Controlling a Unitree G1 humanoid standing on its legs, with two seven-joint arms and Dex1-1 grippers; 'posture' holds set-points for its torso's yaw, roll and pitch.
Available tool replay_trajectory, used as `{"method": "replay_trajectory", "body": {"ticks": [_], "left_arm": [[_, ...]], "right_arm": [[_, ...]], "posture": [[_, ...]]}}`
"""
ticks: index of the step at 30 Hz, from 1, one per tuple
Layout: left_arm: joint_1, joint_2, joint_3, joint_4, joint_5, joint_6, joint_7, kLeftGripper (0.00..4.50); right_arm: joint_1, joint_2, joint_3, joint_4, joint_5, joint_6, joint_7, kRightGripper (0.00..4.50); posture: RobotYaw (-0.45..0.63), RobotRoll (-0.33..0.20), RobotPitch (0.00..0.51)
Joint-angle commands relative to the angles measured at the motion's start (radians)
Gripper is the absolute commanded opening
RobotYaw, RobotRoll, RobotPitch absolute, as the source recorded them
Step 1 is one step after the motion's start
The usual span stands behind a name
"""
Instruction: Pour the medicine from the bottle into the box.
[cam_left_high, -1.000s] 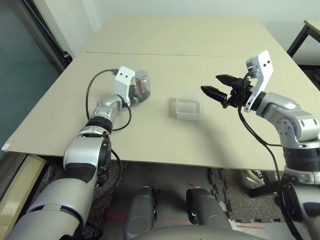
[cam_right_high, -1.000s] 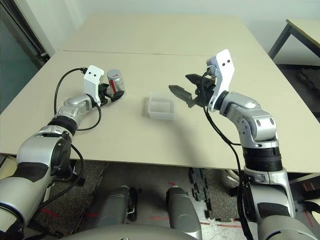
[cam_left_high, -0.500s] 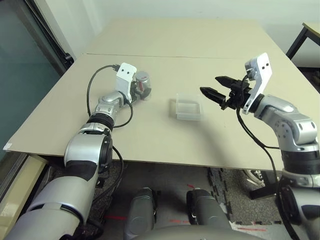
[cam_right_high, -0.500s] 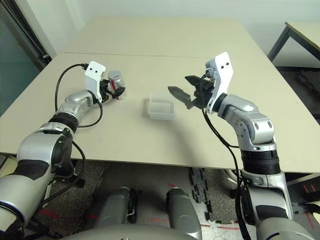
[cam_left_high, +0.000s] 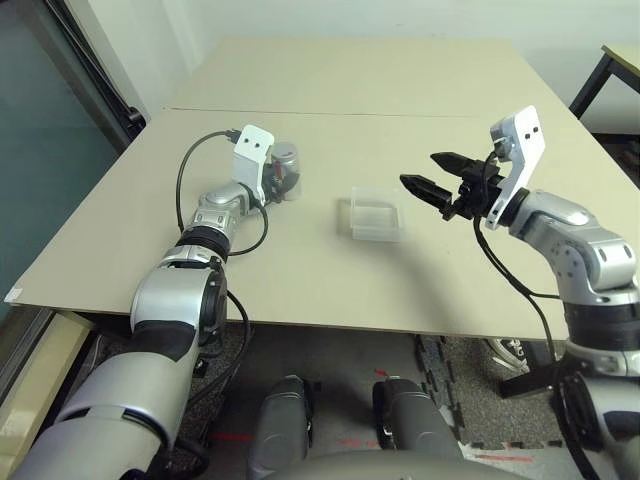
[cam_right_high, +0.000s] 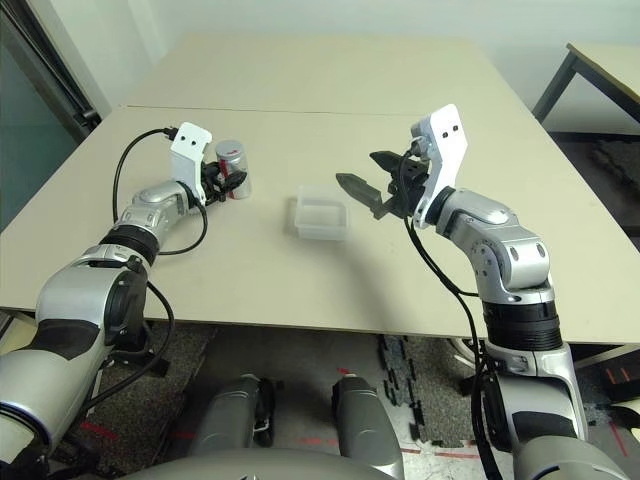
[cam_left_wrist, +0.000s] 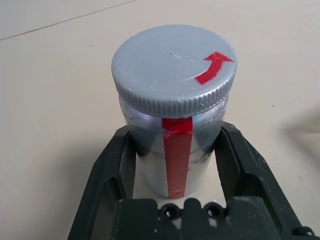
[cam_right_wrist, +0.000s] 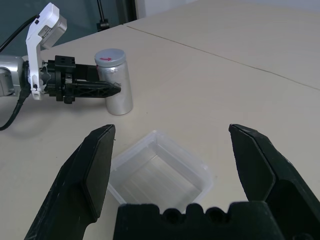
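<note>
Left gripper (cam_left_wrist: 175, 165) reaches low over the beige table (cam_left_high: 400, 80), fingers clamped on the small silver-grey cylindrical bottle (cam_left_wrist: 175, 100). Bottle stands upright at table's left, grey ribbed cap on, red stripe down its side, red arrow on cap. Clear shallow square plastic box (cam_left_high: 377, 215) sits mid-table, apart from the bottle. Right gripper (cam_left_high: 433, 176) hovers just right of box, fingers spread wide, holding nothing.
</note>
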Motion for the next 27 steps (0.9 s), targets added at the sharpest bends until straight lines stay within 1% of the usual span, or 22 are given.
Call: {"method": "replay_trajectory", "body": {"ticks": [1,6,8,10,12,14,16,18,21,27], "left_arm": [[-0.027,0.013,-0.007,-0.015,0.000,0.010,-0.117,2.48],[-0.024,0.076,-0.052,-0.117,0.001,0.020,-0.379,2.48],[-0.018,0.111,-0.062,-0.192,-0.017,0.059,-0.468,2.48],[-0.013,0.142,-0.068,-0.276,-0.038,0.120,-0.550,2.48],[-0.004,0.158,-0.074,-0.347,-0.055,0.178,-0.600,2.48],[0.002,0.171,-0.085,-0.437,-0.087,0.273,-0.668,2.48],[0.010,0.180,-0.117,-0.540,-0.112,0.348,-0.753,2.48],[0.009,0.171,-0.148,-0.598,-0.121,0.379,-0.802,2.48],[-0.005,0.142,-0.170,-0.619,-0.127,0.390,-0.818,2.48],[-0.019,0.076,-0.209,-0.611,-0.130,0.335,-0.835,2.48]], "right_arm": [[-0.014,-0.030,0.011,0.001,-0.001,0.014,0.031,4.50],[-0.032,-0.089,0.020,0.015,0.007,0.033,0.103,4.50],[-0.046,-0.115,0.031,0.025,0.003,0.033,0.144,4.50],[-0.065,-0.132,0.043,0.037,0.003,0.033,0.182,4.50],[-0.078,-0.139,0.050,0.043,0.005,0.034,0.205,4.50],[-0.102,-0.138,0.060,0.050,0.008,0.038,0.224,4.50],[-0.138,-0.128,0.077,0.054,0.012,0.045,0.245,4.50],[-0.181,-0.112,0.093,0.058,0.019,0.060,0.257,4.50],[-0.236,-0.094,0.111,0.064,0.025,0.084,0.270,4.50],[-0.300,-0.076,0.129,0.051,0.043,0.132,0.285,4.50]], "posture": [[-0.14,0.000,0.083],[-0.10,0.000,0.087],[-0.09,0.000,0.090],[-0.07,0.000,0.090],[-0.07,0.000,0.090],[-0.05,0.000,0.086],[-0.04,0.000,0.083],[-0.05,0.000,0.081],[-0.05,0.000,0.079],[-0.08,0.000,0.077]]}}
